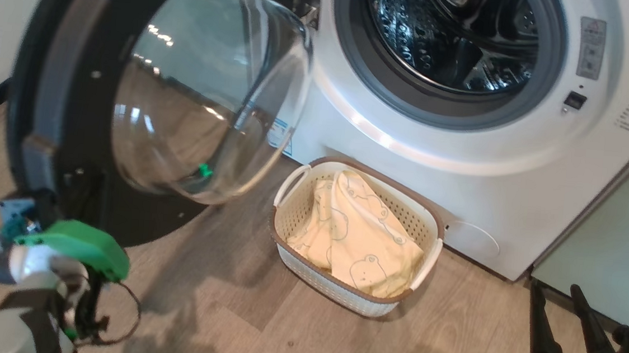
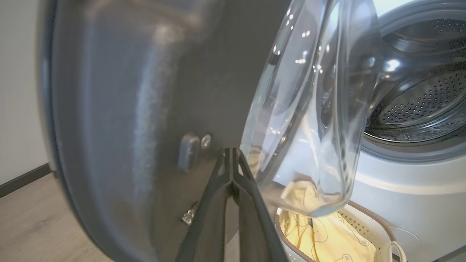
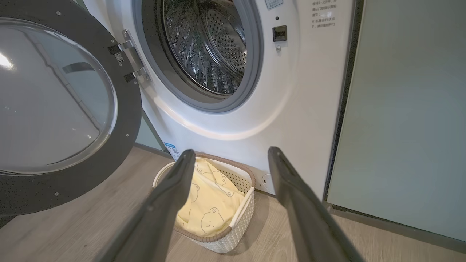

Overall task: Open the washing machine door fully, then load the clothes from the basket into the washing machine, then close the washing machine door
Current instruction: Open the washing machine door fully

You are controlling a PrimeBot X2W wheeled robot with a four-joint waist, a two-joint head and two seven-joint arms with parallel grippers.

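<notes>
Clothes [image 1: 361, 230] lay piled in the basket [image 1: 339, 293], pale yellow with bear faces, and none showed inside the drum [image 1: 454, 36]. The basket sat on the wooden floor [image 1: 225, 315], close against the front of the washing machine [image 1: 516, 187], below its opening and slightly to the left.

The washing machine door [image 1: 46, 93] stood swung out to the left on its hinge, well clear of the opening, its glass bowl bulging toward the basket. By that, the first step looked done or nearly so; whether the door had reached its stop could not be told.

The left gripper [image 2: 231, 152] was closed with nothing between its fingers, its tips close up to the door's dark inner face, just beside the glass bowl; contact could not be made out. The right gripper [image 3: 229, 154] hung with its fingers spread wide and empty, pointing nearly level toward the front of the washing machine from some way off, near the pale green cabinet [image 3: 400, 109].

Loading had not begun, and closing the door remained after it.
</notes>
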